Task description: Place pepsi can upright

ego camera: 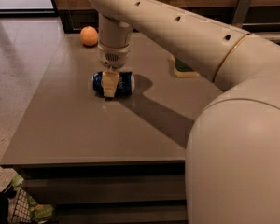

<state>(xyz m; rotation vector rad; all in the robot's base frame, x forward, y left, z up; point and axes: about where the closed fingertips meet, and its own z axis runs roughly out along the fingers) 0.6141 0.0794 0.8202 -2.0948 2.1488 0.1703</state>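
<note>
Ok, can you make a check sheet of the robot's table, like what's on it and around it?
Surface: grey table, flat top.
Job's things: pepsi can lying on its side, not upright.
Clutter: orange near the far left corner; green object partly behind the arm.
Grippers: gripper pointing down, at the can's middle.
Cables: nothing seen.
Surroundings: pale floor on the left; mesh basket below the table's front.

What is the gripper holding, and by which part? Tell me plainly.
Cannot be told. The gripper is down over the middle of the pepsi can, which lies on its side on the table; whether the grip is firm cannot be seen.
</note>
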